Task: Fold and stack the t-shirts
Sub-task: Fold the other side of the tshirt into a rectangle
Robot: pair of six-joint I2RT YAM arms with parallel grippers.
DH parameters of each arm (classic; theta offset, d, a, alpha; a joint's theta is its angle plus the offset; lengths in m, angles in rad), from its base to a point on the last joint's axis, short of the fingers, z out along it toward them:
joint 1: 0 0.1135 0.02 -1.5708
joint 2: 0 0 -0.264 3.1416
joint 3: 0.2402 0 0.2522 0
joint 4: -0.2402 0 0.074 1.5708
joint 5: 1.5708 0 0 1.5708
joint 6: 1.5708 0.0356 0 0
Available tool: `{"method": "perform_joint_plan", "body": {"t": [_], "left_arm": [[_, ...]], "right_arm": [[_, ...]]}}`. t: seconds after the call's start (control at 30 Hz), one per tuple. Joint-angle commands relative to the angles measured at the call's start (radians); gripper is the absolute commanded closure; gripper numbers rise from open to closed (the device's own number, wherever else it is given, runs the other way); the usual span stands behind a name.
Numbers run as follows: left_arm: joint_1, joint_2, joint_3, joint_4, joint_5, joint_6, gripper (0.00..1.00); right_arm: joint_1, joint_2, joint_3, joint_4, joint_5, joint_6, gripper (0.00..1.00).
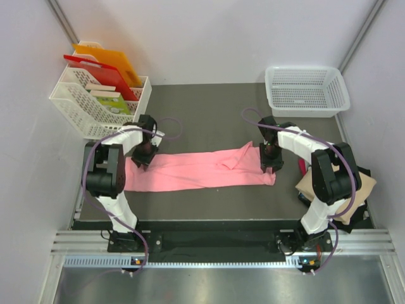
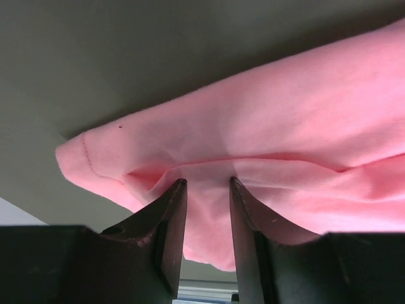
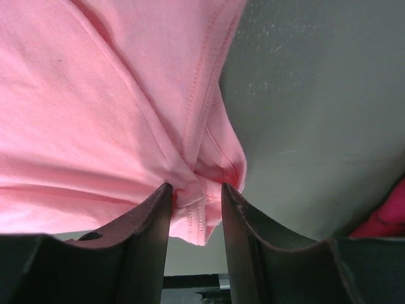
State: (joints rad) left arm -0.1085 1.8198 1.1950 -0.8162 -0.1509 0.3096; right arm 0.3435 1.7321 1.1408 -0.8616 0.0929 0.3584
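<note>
A salmon-pink t-shirt (image 1: pixel 202 170) lies stretched in a long band across the middle of the dark table, folded lengthwise. My left gripper (image 1: pixel 144 154) is at its left end and is part open just over the pink cloth (image 2: pixel 285 126), with nothing held between the fingertips (image 2: pixel 208 180). My right gripper (image 1: pixel 272 158) is at the right end, shut on a gathered hem corner of the shirt (image 3: pixel 95 95) between its fingertips (image 3: pixel 196 185). A tan-beige shirt (image 1: pixel 364 190) lies folded on dark cloth at the right edge, partly hidden by the right arm.
A white mesh basket (image 1: pixel 307 90) stands at the back right. A white rack (image 1: pixel 82 104) with orange and red boards stands at the back left. A bit of red cloth (image 3: pixel 386 215) lies just right of the right gripper.
</note>
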Motion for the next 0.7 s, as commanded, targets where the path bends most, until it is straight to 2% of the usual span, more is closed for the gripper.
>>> {"method": "perform_joint_plan", "body": {"t": [0.0, 0.13, 0.3, 0.5, 0.67], "left_arm": [[0.052, -0.011, -0.066, 0.06, -0.035, 0.029, 0.62], [0.101, -0.046, -0.153, 0.103, -0.041, 0.069, 0.64], [0.133, -0.108, -0.178, 0.126, -0.087, 0.1, 0.63], [0.133, -0.177, -0.082, 0.037, -0.076, 0.091, 0.62], [0.084, -0.197, 0.049, -0.047, -0.009, 0.033, 0.61]], "right_arm": [[-0.023, -0.012, 0.025, -0.011, 0.025, -0.004, 0.63], [-0.041, 0.0, 0.023, -0.008, 0.025, -0.007, 0.63], [-0.08, 0.02, 0.033, -0.005, 0.027, -0.015, 0.63], [-0.092, 0.026, 0.117, -0.039, 0.102, -0.018, 0.64], [-0.034, 0.004, 0.302, -0.117, 0.199, -0.019, 0.61]]}}
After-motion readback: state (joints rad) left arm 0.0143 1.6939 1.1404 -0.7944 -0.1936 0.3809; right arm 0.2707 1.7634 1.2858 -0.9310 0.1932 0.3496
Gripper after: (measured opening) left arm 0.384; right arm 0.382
